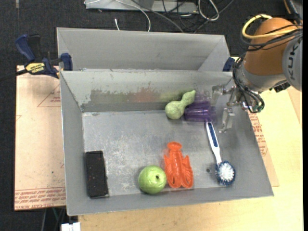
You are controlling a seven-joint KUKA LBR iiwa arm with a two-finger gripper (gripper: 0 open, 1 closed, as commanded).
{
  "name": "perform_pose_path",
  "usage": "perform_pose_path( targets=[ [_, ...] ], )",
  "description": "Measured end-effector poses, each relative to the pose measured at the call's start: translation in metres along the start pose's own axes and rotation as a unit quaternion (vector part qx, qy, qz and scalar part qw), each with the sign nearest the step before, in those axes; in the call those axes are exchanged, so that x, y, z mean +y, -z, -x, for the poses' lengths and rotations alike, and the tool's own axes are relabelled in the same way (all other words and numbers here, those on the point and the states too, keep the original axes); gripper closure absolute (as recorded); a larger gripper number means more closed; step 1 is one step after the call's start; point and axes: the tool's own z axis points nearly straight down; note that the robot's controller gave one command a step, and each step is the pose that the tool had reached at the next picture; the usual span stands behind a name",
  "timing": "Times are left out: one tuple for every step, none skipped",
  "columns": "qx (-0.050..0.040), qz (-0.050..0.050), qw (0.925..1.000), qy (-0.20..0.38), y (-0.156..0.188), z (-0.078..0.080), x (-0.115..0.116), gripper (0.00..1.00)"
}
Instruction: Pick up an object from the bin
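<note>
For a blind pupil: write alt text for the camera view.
A gripper hangs at the grey bin's right side, by a blue brush's handle end. Beside it lie a purple object and pale green gourd; an orange toy, green apple and black block lie in front.

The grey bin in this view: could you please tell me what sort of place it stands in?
Probably a robotics lab's grasping bench: a metal bin of mismatched loose things, such as a green apple and an orange toy lobster, a robot's gripper over its right side, and cables behind.
</note>
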Motion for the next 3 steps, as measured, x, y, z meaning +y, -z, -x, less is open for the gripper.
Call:
perform_pose_path(
  targets=[
    [-0.0038, -0.001, 1.0000, 0.002, 0.005, 0.002, 0.001, 0.00],
    [-0.0047, 0.000, 0.9993, -0.038, -0.089, 0.014, 0.023, 0.00],
    [-0.0122, -0.002, 0.9999, 0.010, -0.031, 0.014, 0.023, 0.00]
  ],
)
